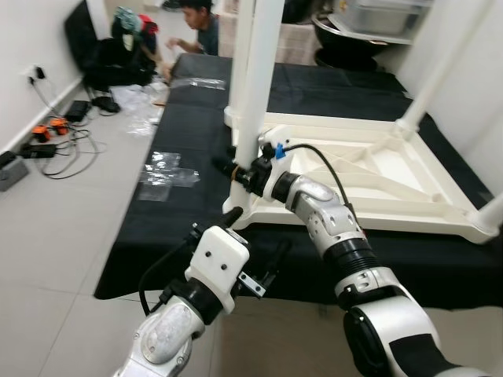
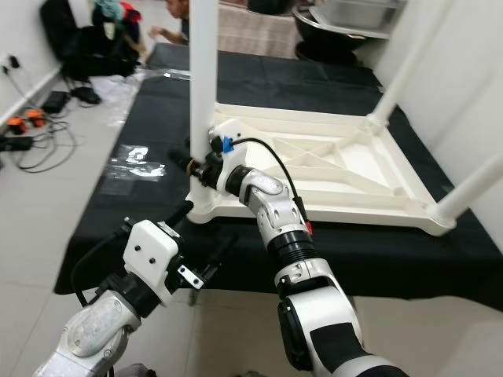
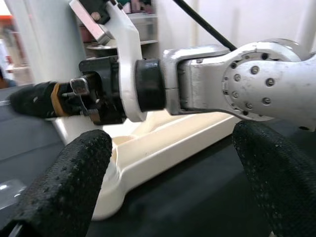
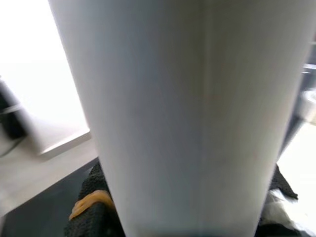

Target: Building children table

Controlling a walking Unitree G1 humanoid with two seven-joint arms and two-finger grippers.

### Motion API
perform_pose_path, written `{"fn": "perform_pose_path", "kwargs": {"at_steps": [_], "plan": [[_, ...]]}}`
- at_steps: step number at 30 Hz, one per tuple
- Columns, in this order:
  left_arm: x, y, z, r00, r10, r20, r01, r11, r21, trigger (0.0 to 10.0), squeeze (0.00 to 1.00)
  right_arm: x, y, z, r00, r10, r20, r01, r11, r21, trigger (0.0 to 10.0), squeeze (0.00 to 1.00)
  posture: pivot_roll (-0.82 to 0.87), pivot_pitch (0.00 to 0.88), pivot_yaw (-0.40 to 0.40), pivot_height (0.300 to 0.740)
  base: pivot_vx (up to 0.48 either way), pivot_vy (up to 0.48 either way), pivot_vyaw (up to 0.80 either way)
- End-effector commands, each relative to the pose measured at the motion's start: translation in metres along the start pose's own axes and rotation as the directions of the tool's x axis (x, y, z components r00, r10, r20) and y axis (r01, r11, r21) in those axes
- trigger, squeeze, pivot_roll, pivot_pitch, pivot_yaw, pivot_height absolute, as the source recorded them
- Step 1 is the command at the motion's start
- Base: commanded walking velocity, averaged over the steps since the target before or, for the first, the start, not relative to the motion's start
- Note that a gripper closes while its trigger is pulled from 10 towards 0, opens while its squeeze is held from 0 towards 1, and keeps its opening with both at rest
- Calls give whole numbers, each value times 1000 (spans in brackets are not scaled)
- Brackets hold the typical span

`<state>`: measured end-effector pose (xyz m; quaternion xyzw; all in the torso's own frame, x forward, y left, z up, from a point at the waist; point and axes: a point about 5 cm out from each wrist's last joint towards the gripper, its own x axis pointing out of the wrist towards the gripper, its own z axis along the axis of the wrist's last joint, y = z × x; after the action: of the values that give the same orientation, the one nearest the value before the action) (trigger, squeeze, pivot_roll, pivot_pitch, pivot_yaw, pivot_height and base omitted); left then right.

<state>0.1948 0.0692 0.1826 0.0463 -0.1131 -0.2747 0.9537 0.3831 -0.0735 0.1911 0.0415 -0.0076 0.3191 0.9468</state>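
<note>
A cream children's table top lies upside down on a black cloth, with white legs standing up from its corners. My right gripper is shut on the near-left table leg just above its socket; that leg stands between the black fingers in the right wrist view. My left gripper hangs open just below and in front of the table's near-left corner, its two black fingers spread wide with nothing between them.
The black cloth covers a work table under the table top. Clear plastic bags lie at its left edge. Cables and chargers sit by the left wall. A person crouches at the far end beside dark bags. Grey tiled floor spreads to the left.
</note>
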Motion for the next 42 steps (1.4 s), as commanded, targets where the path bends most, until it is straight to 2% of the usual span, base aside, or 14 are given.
{"fn": "perform_pose_path", "kwargs": {"at_steps": [1,2,4,5,7,10,15,16,22,23,29,31,37,42], "plan": [[1,-1,0,1000,-2,3,3,1000,-6,10000,0,-21,-50,7,894,-448,0,448,894,16,0,0,88,39,-118,740,0,0,0],[1,-1,-1,1000,-4,3,4,1000,-6,10000,0,-29,-60,7,830,-558,-7,558,829,31,0,0,89,38,-117,740,0,0,0],[1,-1,-1,1000,-4,3,4,1000,-6,10000,0,-33,-64,6,804,-595,-11,595,803,40,0,0,89,38,-117,740,0,0,0],[2,-1,-1,1000,-6,5,6,1000,-4,10000,0,-55,-66,4,621,-784,13,782,620,66,0,0,90,38,-120,740,0,0,0],[2,-1,-1,1000,-6,5,6,1000,-4,10000,0,-55,-66,4,621,-784,13,782,620,66,0,0,90,38,-120,740,0,0,0],[2,0,0,1000,-6,7,6,1000,-3,10000,0,-67,-59,-1,511,-859,10,855,510,100,0,0,91,39,-119,740,0,0,0],[2,0,0,1000,-7,7,7,1000,-3,10000,0,-63,-47,-4,509,-861,-8,854,504,131,0,0,92,40,-118,740,0,0,0],[3,0,-1,1000,-7,6,7,1000,-3,10000,0,-43,-32,0,608,-794,22,780,602,167,10000,1000,89,40,-119,740,0,0,0],[3,0,-1,1000,-6,6,6,1000,-2,10000,0,-30,-22,13,704,-701,113,680,711,180,10000,1000,91,41,-120,740,0,0,0],[3,1,-1,1000,-6,6,6,1000,0,10000,0,-27,-21,18,743,-658,122,632,751,192,10000,0,91,41,-120,740,0,0,0],[3,1,0,1000,-4,8,4,1000,0,10000,0,-22,-29,31,870,-469,153,425,870,249,10000,0,91,41,-120,740,0,0,0],[3,1,0,1000,-5,9,5,1000,-1,10000,0,-22,-22,29,975,-152,164,118,973,197,10000,0,87,42,-117,740,0,0,0],[4,1,0,1000,-7,12,7,1000,-2,10000,0,-36,-3,8,948,313,49,-317,941,115,10000,0,91,45,-120,740,0,0,0],[3,0,0,1000,-9,10,9,1000,-1,10000,0,-41,11,-10,882,469,-45,-466,882,76,10000,0,95,45,-122,740,0,0,0]]}}
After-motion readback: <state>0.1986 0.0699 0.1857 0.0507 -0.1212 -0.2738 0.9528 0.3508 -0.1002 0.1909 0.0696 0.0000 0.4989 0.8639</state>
